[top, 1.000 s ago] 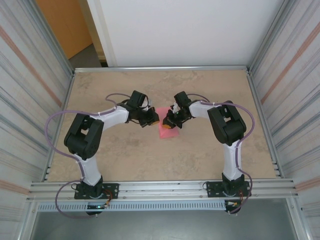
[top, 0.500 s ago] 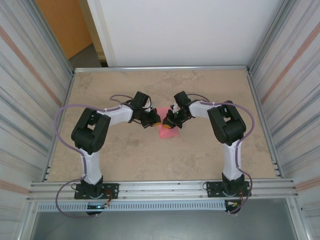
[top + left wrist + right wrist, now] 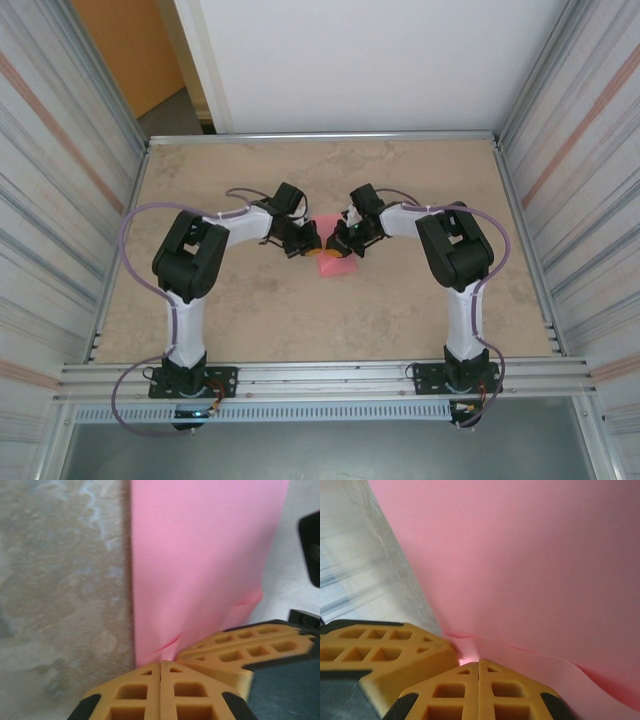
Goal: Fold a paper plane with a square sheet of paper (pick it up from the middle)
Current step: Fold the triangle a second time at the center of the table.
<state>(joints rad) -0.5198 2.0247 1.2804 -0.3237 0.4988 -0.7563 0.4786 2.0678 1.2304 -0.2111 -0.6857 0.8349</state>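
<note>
The pink sheet of paper [image 3: 334,264] lies folded at mid-table, a narrow strip with layered edges [image 3: 535,580]. Both grippers meet over its middle. My left gripper [image 3: 314,245] comes in from the left. Its orange fingers [image 3: 142,690] are pressed together, and the creased paper edge [image 3: 200,565] runs into their tip. My right gripper [image 3: 338,244] comes in from the right, its jaws shut on a raised fold of the same sheet. The two sets of fingertips touch side by side, the right one's fingers [image 3: 240,647] in the left wrist view, the left one's fingers [image 3: 385,647] in the right wrist view.
The beige marbled tabletop [image 3: 400,310] is walled by ribbed metal panels [image 3: 60,200] left and right, with a metal rail [image 3: 320,380] along the near edge. Purple cables [image 3: 130,225] loop beside the left arm.
The left arm's elbow has swung right and forward, bringing its gripper slightly closer to the right one. The right arm and the paper have stayed in place.
</note>
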